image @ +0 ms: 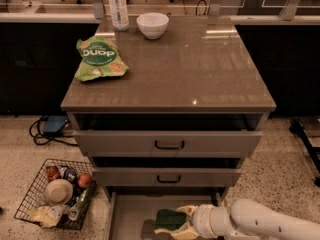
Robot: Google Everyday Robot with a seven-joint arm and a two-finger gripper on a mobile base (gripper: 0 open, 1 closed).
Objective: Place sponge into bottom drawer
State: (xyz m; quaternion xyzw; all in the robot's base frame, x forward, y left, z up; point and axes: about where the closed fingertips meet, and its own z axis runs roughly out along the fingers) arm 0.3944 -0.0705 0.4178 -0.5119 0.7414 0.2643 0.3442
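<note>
The sponge (170, 219), dark green on top, is held between the pale fingers of my gripper (175, 221) at the bottom of the camera view. The gripper reaches in from the right on a white arm (260, 221) and holds the sponge just above the grey floor of the pulled-out bottom drawer (132, 211). The gripper is shut on the sponge. A dark shadow lies on the drawer floor under it. The front part of the drawer is cut off by the lower edge of the view.
Two upper drawers (169, 144) with black handles stand slightly pulled out above. On the brown cabinet top lie a green snack bag (99, 58), a white bowl (152, 25) and a bottle (118, 6). A wire basket (57, 193) of items sits on the floor at the left.
</note>
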